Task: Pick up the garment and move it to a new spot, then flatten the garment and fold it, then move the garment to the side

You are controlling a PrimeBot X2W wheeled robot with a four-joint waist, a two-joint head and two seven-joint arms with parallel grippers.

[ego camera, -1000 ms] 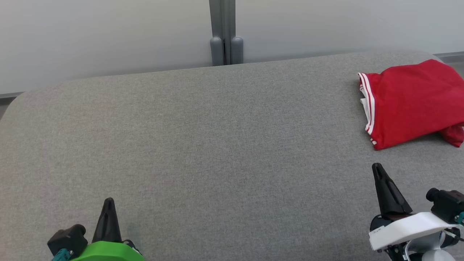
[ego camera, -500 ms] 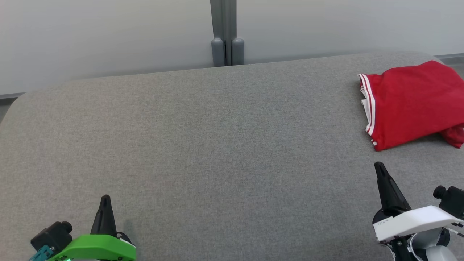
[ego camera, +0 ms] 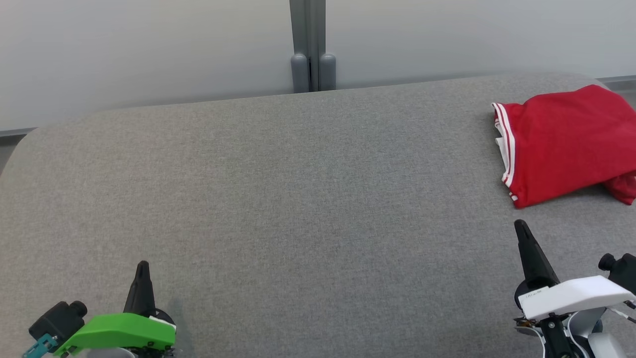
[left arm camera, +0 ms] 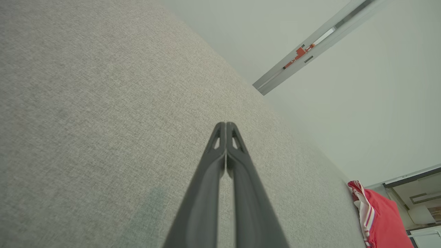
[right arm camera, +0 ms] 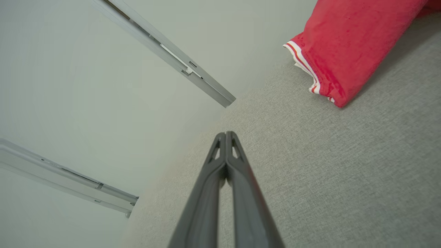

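Grey padded surface (ego camera: pixel 298 199) carries the garment (ego camera: pixel 561 144) (red, folded) at far right; you see left gripper (ego camera: pixel 142 266) and right gripper (ego camera: pixel 520 226) fully closed, empty.

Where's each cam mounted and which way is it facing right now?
Head: on the head, looking forward and down at the grey surface; left gripper lower left, right gripper lower right.
Left wrist: along its shut fingers, across the surface toward the wall.
Right wrist: along its shut fingers, toward the wall.
Shared: all three catch the red garment.
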